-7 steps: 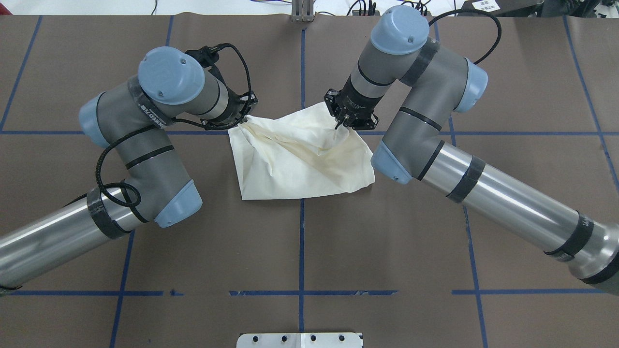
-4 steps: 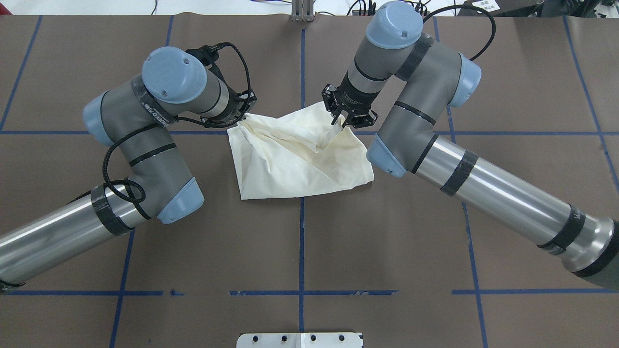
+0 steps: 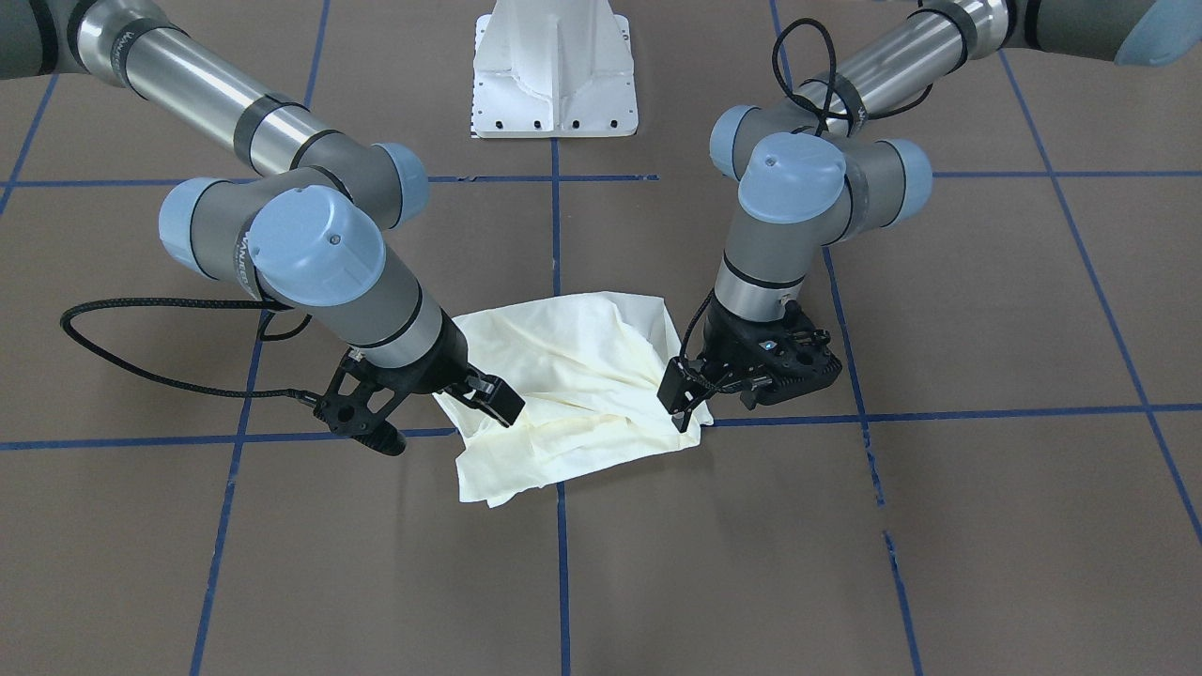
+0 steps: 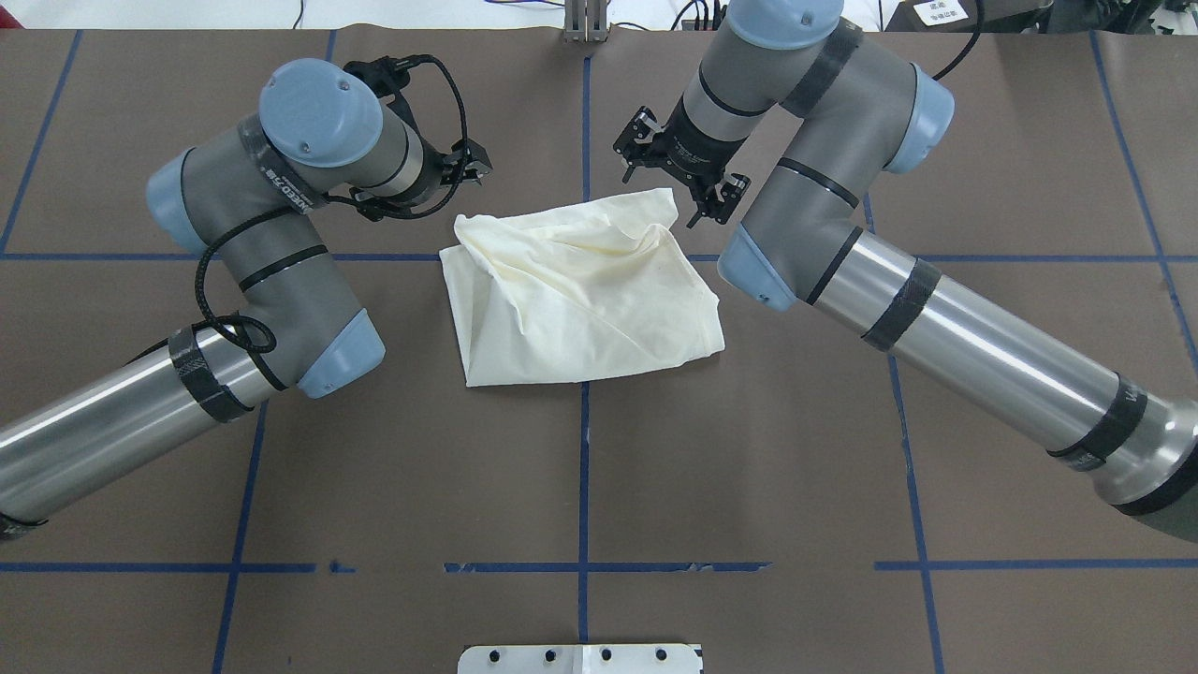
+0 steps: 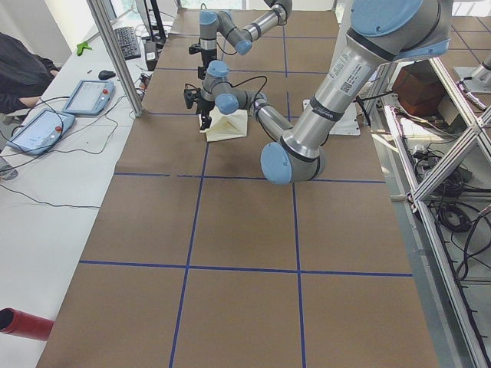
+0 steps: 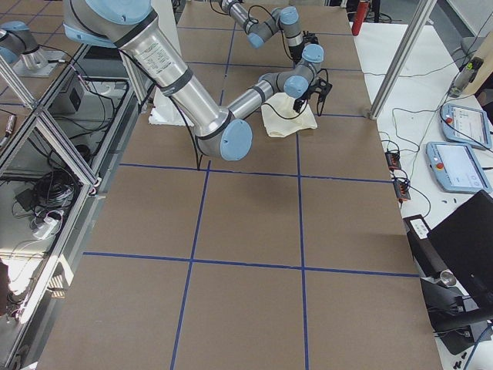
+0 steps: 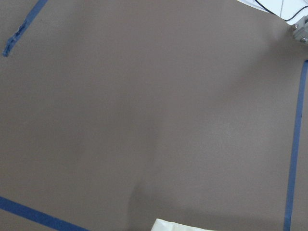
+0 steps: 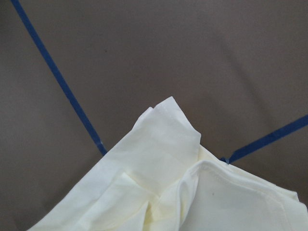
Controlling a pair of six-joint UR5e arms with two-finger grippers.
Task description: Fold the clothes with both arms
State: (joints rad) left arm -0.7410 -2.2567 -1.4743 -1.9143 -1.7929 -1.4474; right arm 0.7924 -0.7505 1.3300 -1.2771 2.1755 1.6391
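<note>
The cream shirt (image 4: 580, 290) lies in a rumpled, roughly square fold at the table's middle, plain side up, no print showing. It also shows in the front view (image 3: 573, 385) and both wrist views (image 8: 183, 192) (image 7: 178, 225). My left gripper (image 4: 440, 183) is open and empty, just off the shirt's far left corner; in the front view (image 3: 718, 394) it hangs at the cloth's edge. My right gripper (image 4: 679, 178) is open wide and empty at the far right corner, also seen from the front (image 3: 437, 418). Neither holds cloth.
Brown table cover with blue tape grid lines (image 4: 582, 468). The white pedestal base (image 3: 554, 75) stands at the robot's side. Black cables loop from both wrists (image 3: 141, 310). Tablets lie on the side bench (image 5: 46, 126), beyond the table's far edge.
Both grippers were shut on the shirt's far corners and have let go. They have opened and drawn back toward the far edge. The lifted cloth has dropped and settled.
</note>
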